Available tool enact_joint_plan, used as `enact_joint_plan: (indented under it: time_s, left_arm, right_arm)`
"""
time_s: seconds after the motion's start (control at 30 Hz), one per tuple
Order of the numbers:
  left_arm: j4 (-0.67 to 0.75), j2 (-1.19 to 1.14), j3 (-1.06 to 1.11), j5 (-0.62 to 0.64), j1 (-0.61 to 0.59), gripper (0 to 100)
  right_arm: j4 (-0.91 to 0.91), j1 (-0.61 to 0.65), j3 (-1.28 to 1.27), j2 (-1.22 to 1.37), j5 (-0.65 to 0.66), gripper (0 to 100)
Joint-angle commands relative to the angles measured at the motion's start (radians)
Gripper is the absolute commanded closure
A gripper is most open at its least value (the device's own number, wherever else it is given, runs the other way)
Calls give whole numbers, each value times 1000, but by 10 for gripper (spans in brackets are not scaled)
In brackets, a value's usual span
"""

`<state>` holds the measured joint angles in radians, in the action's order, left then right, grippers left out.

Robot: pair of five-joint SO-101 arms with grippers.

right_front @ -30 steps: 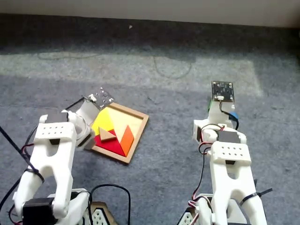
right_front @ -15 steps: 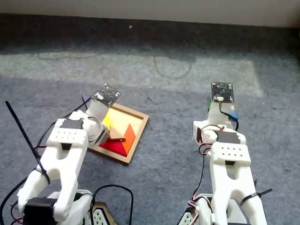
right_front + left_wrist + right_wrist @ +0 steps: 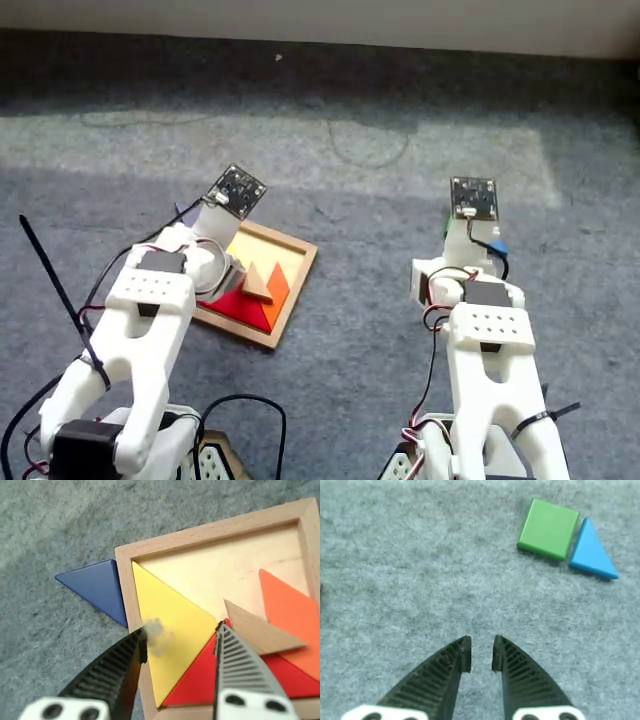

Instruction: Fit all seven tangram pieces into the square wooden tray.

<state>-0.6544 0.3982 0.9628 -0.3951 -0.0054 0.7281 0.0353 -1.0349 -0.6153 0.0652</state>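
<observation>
**Left jaws wide over the tray, right jaws nearly closed off to the side**

My left jaws are spread wide with nothing in them, hanging right over the square wooden tray [image 3: 125, 587]. One tip is at the rim beside the big yellow triangle [image 3: 175, 625]. The other is where that yellow one meets the red triangle [image 3: 192, 687] and the plain tan wooden triangle [image 3: 257, 630]. The tan one seems to lie partly over the red and the orange piece [image 3: 287, 607]. A dark blue triangle [image 3: 97, 585] sits outside, touching the tray's edge. My right jaws hold nothing, just a narrow gap, over the grey fuzzy tabletop [image 3: 395, 555]. Near them a green square [image 3: 548, 528] and a light blue triangle [image 3: 590, 550] lie just beside each other, well apart from the tray.
</observation>
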Motion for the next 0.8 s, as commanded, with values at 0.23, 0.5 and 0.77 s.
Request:
enact_joint_plan:
  time_s: [0.23,0.5,0.77]
  left_arm:
    - [20,30,-59,11,82,770]
    - [-5,35,-59,5,94,769]
    - [-150,25,-90,-94,94,769]
  right_arm:
    - [-30,-7,5,-22,2,917]
    - [-30,-7,5,-22,2,917]
    - [-30,-7,5,-22,2,917]
